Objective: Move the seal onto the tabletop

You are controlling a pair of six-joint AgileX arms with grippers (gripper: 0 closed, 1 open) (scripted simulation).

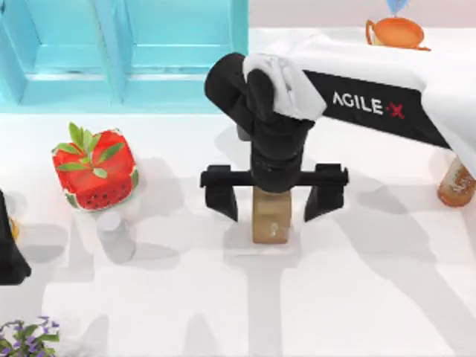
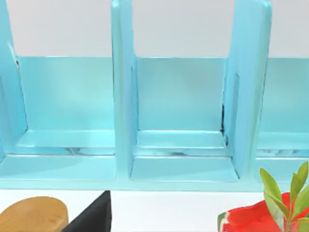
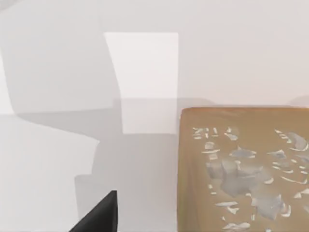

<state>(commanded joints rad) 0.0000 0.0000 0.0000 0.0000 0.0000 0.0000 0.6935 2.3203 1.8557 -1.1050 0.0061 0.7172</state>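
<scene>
Near edge of the top view: purple flowers (image 1: 26, 338) at the left corner; left gripper (image 1: 9, 249) parked at the left edge, finger state impossible to tell.

Middle ground: seal (image 1: 271, 216), a tan stone-like block, standing on the white tabletop (image 1: 372, 297) near its centre, directly under the right gripper (image 1: 274, 199). Jaws spread wide, one black finger on each side of the block and both apart from it; nothing pinched. Block top with pale flecked marks seen close in the right wrist view (image 3: 244, 169), table surface all around it. Judged as already resting on the table, so likely released or about to be.

Handling, as a judgement: stiff and hard, probably rather heavy for its bulk, smooth-faced and so somewhat slippery; not soft, unlikely to deform, possibly prone to chipping or tipping if knocked. Best hold across two opposite flat side faces, around mid-height, fingers square to the faces.

Left of centre: watermelon cube (image 1: 94, 169) with green leaves, well apart from the seal; small grey cylinder (image 1: 115, 232) just in front of it.

Far side: turquoise cabinet (image 1: 119, 52) with open shelves at the back left, also facing the left wrist camera (image 2: 178, 111); orange-brown bottle (image 1: 456, 182) at the right edge; orange trophy (image 1: 394, 31) at the back right.
</scene>
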